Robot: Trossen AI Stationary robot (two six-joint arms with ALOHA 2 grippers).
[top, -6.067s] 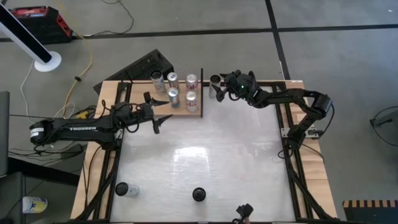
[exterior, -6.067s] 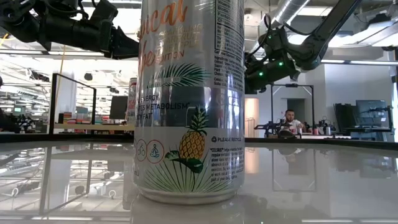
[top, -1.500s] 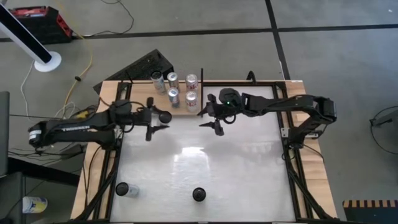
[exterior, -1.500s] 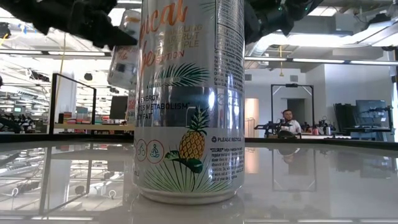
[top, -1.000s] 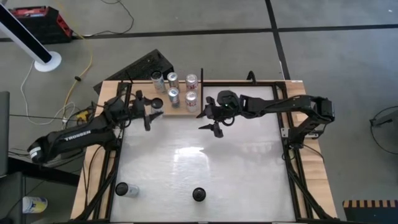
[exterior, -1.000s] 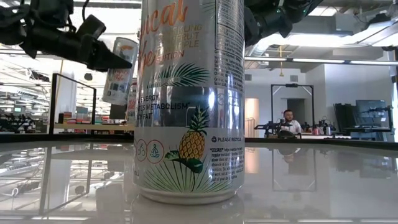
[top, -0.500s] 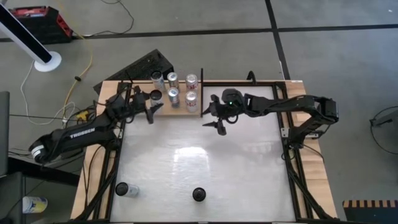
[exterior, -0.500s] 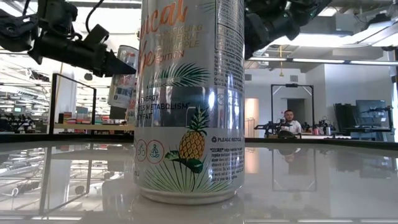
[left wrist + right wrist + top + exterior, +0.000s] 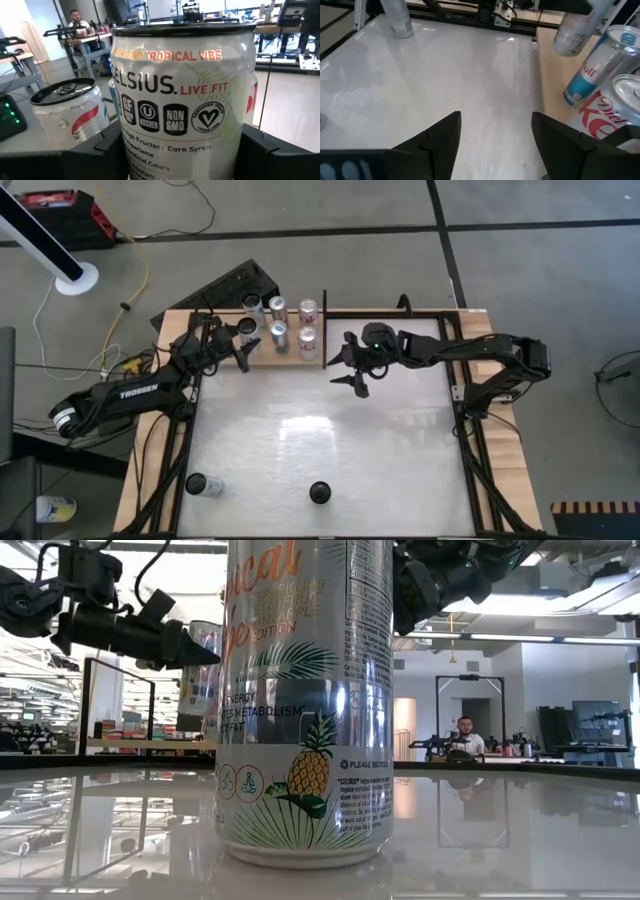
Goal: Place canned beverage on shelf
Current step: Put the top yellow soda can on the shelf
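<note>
Celsius can (image 9: 182, 100) between gripper fingers (image 9: 107, 145), another can (image 9: 70, 107) beside

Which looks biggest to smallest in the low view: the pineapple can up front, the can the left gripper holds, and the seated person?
1. Pineapple can, largest by far, but it stands right at the camera.
2. Can held in the left gripper.
3. Seated person, far across the room.
Distance from the camera drives this order.
</note>
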